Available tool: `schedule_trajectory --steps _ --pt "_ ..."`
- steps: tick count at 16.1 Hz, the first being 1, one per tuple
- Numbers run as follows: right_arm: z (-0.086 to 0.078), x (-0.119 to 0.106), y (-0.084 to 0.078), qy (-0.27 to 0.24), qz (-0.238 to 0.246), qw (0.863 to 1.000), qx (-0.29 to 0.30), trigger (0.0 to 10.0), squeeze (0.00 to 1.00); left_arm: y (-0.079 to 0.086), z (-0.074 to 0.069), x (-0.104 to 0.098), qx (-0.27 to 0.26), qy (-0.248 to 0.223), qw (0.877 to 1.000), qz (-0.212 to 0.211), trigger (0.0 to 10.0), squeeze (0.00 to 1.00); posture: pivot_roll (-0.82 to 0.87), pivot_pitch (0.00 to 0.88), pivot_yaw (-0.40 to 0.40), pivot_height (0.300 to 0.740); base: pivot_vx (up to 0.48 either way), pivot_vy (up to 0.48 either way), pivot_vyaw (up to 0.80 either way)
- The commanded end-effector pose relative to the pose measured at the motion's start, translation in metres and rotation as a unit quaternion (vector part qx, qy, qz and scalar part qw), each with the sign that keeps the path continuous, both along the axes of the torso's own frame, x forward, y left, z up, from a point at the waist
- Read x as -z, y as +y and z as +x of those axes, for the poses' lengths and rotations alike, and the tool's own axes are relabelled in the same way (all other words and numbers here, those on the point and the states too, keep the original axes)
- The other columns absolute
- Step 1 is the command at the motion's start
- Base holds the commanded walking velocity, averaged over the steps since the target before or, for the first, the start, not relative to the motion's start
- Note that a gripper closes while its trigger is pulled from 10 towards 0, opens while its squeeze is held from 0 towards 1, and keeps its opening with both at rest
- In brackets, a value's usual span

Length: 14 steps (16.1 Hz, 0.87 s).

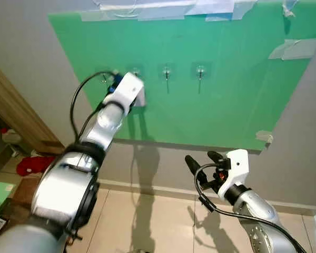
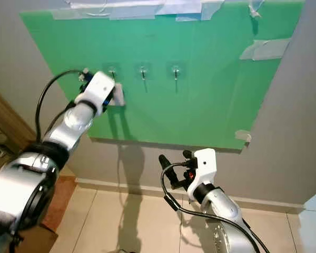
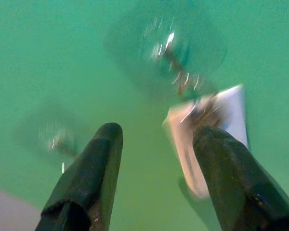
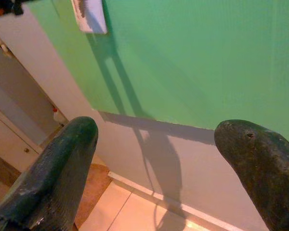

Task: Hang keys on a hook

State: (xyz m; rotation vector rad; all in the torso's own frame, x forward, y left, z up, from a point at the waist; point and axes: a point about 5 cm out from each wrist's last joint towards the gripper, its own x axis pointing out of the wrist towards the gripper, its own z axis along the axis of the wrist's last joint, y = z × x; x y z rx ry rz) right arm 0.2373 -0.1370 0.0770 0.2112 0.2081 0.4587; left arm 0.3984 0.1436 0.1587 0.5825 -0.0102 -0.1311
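Keys with a white tag (image 3: pixel 209 139) are seen hanging from a clear hook (image 3: pixel 176 53) on the green board (image 1: pixel 226 105) — just beside one finger of the left gripper (image 3: pixel 156 163), whose fingers are spread and grasp nothing. The right gripper (image 1: pixel 200 159) is held low before the wall (image 1: pixel 163 163), fingers parted and empty. Two more hooks (image 1: pixel 167 72) are fixed to the right.

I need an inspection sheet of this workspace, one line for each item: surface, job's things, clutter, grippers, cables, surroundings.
Surface: green board taped to a grey wall.
Job's things: four hooks in a row, e.g. hook; white key tag hanging under the second hook; the keys themselves are blurred.
Clutter: red cloth on the floor.
Grippers: left gripper open at the tag; right gripper open, held low.
Cables: black cable looped over the left arm.
Surroundings: tiled floor.
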Motion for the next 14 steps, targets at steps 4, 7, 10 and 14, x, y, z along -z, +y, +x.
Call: schedule_trajectory --steps 4,7,10,14 --pt "0.022 -0.004 -0.008 -0.019 -0.021 0.999 0.039 10.0 0.00 0.022 -0.018 0.005 0.002 -0.034 0.997 -0.070 10.0 1.00 -0.03 0.000 0.119 0.740 0.000 0.000 0.00" --pt "0.035 -0.009 -0.011 -0.033 -0.027 0.997 0.064 10.0 0.00 0.020 -0.049 0.023 0.014 -0.031 0.994 -0.100 10.0 1.00 0.00 0.000 0.101 0.740 0.000 0.000 0.00" --pt "0.040 -0.007 -0.010 -0.037 -0.029 0.997 0.062 10.0 0.00 0.014 -0.083 0.042 0.018 -0.038 0.987 -0.157 10.0 1.00 0.02 0.000 0.079 0.740 0.000 0.000 0.00" --pt "0.037 -0.001 -0.015 -0.036 -0.027 0.996 0.074 10.0 0.00 0.019 -0.121 0.043 0.014 -0.056 0.981 -0.187 10.0 1.00 0.02 0.000 0.070 0.740 0.000 0.000 0.00"
